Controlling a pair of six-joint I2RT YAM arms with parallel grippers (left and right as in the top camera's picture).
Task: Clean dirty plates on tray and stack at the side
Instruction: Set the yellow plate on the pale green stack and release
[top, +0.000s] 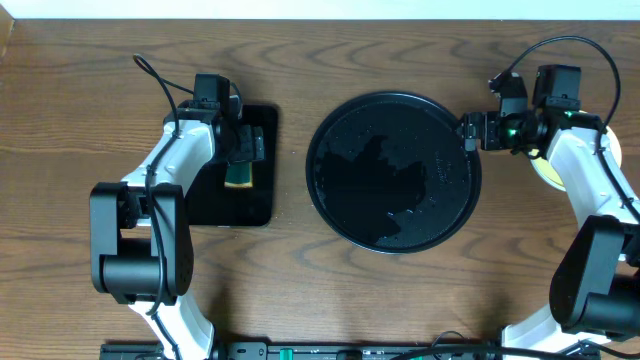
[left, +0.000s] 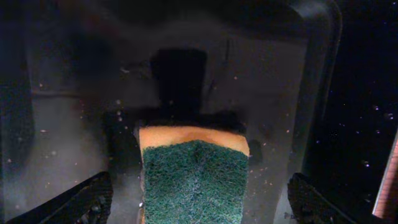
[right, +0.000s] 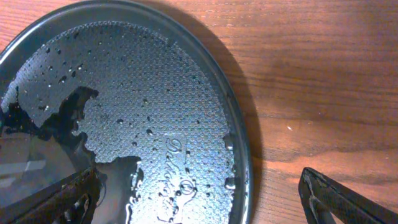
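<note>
The wooden table (top: 60, 120) fills the overhead view; on it, a little right of centre, lies the tray (top: 345, 120), round, black and glossy, its patterned floor wet with droplets and patches of water; the right wrist view shows its raised rim (right: 246, 155) against bare wood. Left of it, well apart, sits a smaller rectangular black tray (top: 205, 200). At the far right edge of the table a pale yellow sliver of the plates (top: 550, 175) shows from under the right arm; how many are stacked there cannot be told. A sponge (left: 193, 180), green scouring face up over an orange body, lies on the small tray. The left gripper (left: 199, 202) hangs over it, jaws wide apart, the sponge between the fingers (left: 81, 202) with a gap on each side. The right gripper (right: 202, 199) hovers at the round tray's right rim, jaws spread wide, gripping nothing.
</note>
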